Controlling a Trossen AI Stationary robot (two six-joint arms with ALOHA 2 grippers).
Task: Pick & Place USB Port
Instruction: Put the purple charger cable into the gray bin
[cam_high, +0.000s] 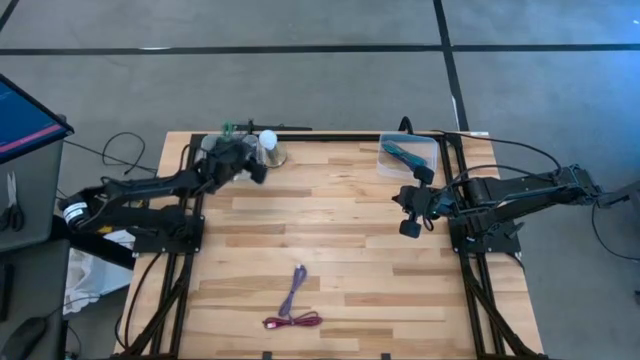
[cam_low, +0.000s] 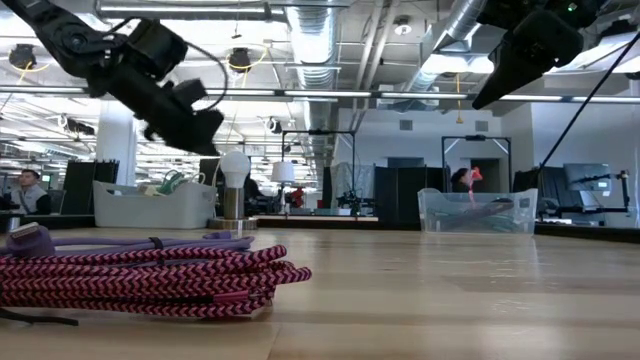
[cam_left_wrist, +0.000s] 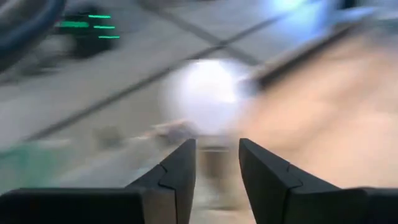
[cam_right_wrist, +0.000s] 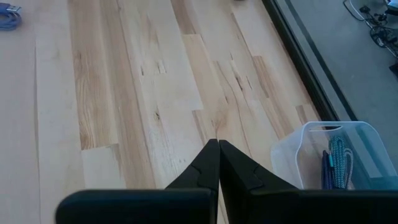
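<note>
Two coiled USB cables, one purple and one red, lie flat on the wooden table near its front edge; they fill the foreground of the low view (cam_low: 150, 275). My left gripper (cam_high: 256, 170) hovers at the table's far left, beside a white light bulb (cam_high: 268, 148). Its wrist view shows the fingers (cam_left_wrist: 217, 155) open, with nothing between them and the bulb (cam_left_wrist: 202, 93) just beyond. My right gripper (cam_high: 410, 212) hangs shut above the table's right side, its fingertips (cam_right_wrist: 217, 144) together over bare wood.
A clear bin (cam_high: 408, 155) holding blue cables stands at the far right corner, also seen in the right wrist view (cam_right_wrist: 336, 155). A second bin (cam_low: 150, 205) with green items stands at the far left, beside the bulb on its stand (cam_low: 234, 190).
</note>
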